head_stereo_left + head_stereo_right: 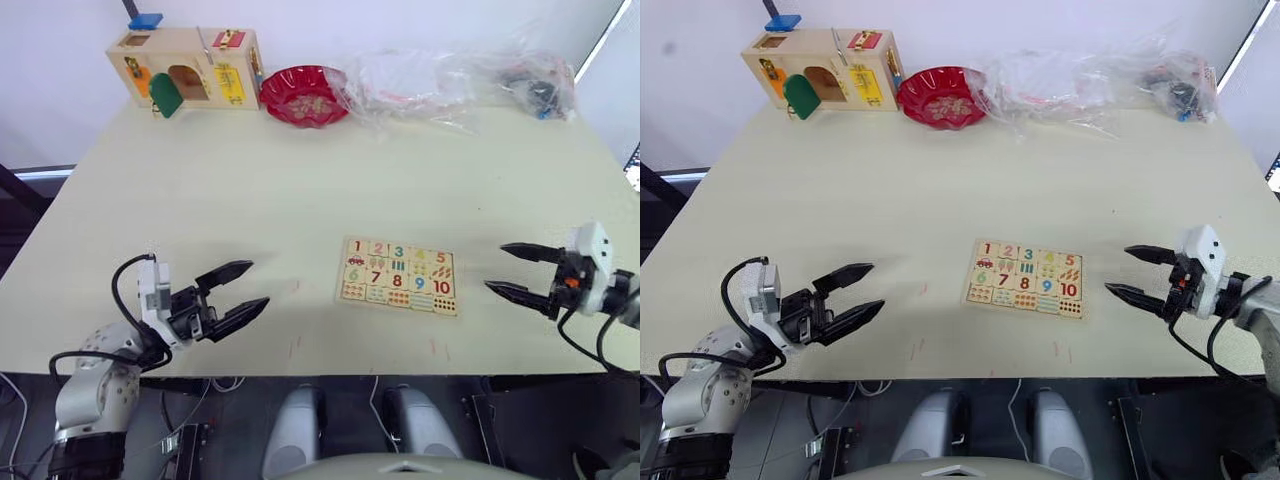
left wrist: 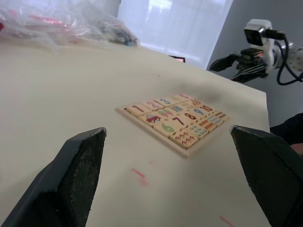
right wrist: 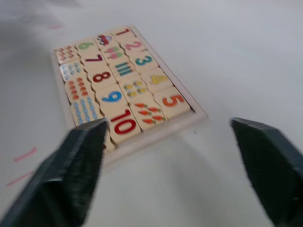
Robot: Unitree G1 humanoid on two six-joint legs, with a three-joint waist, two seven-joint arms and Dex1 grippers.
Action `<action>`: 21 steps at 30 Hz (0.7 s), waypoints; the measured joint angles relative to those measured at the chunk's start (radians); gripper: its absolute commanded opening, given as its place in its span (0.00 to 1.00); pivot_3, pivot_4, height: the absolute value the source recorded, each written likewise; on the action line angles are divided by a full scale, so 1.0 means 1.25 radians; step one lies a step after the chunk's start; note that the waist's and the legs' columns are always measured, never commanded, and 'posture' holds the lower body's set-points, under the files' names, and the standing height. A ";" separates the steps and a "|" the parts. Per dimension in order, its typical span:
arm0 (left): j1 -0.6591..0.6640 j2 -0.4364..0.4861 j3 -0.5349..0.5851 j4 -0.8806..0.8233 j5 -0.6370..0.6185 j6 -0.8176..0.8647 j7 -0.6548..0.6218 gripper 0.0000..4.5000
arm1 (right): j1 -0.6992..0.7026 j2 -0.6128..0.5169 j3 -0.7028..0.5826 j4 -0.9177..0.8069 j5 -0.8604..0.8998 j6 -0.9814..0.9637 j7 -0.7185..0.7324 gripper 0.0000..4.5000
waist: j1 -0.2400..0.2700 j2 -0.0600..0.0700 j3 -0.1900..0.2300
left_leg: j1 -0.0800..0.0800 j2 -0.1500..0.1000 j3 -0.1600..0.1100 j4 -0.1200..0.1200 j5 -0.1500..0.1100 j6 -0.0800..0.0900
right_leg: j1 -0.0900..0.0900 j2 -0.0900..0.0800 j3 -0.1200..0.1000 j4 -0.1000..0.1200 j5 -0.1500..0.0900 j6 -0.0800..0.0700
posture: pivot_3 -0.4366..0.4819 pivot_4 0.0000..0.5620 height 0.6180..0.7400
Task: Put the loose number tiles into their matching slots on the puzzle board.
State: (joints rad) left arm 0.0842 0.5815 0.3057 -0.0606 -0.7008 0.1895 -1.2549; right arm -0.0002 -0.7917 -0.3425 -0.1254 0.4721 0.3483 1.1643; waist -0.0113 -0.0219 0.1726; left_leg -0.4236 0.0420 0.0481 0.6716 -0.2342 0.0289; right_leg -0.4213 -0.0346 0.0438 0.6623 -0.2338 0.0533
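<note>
the puzzle board lies flat near the front edge of the table, with tiles 1 to 5 sitting in its far row, so no slot looks bare; the tiles look light, stiff and thin, probably best pinched by opposite edges, since a flush tile offers little to grip. the left end effector and right end effector hover on either side of the board, both wide open and empty. whether each tile sits fully down is hard to tell.

puzzle board: pale wood, multicoloured numerals | bowl: red
</note>
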 measured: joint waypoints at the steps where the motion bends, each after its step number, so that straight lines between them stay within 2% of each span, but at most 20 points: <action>1: 0.003 0.000 0.000 0.000 0.000 0.001 0.006 1.00 | 0.018 0.000 -0.013 -0.008 0.001 0.000 -0.004 0.99 | 0.000 0.000 0.000 | 0.001 0.000 0.000 0.000 0.000 0.000 | 0.001 0.000 0.000 0.000 0.000 0.000 | 0.48 0.27 1.00; 5: 0.049 0.001 0.011 -0.005 0.010 -0.003 0.026 1.00 | 0.127 0.004 -0.096 -0.052 0.011 -0.001 -0.038 0.99 | -0.002 0.000 0.000 | 0.007 0.001 0.000 -0.001 0.000 0.000 | 0.005 0.000 0.001 -0.001 -0.002 -0.003 | 0.48 0.27 1.00; 10: 0.092 0.001 0.030 -0.013 0.015 -0.007 0.052 1.00 | 0.208 0.022 -0.150 -0.093 0.027 -0.001 -0.071 0.99 | -0.001 0.000 0.000 | 0.007 0.003 0.000 -0.002 0.000 0.000 | 0.005 0.000 0.001 -0.001 -0.002 -0.003 | 0.48 0.27 1.00; 21: 0.120 0.003 0.037 -0.014 0.055 -0.017 0.109 1.00 | 0.266 0.045 -0.166 -0.102 0.034 -0.013 -0.104 0.99 | -0.001 0.000 0.000 | 0.007 0.004 -0.001 -0.002 0.000 0.000 | 0.005 0.000 0.002 -0.002 -0.002 -0.003 | 0.48 0.27 1.00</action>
State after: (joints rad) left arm 0.2347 0.5849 0.3517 -0.0781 -0.6319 0.1684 -1.1181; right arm 0.3329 -0.7357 -0.5504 -0.2529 0.5142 0.3316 1.0338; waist -0.0123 -0.0224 0.1721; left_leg -0.4150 0.0471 0.0474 0.6693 -0.2346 0.0287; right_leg -0.4153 -0.0350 0.0463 0.6603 -0.2368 0.0494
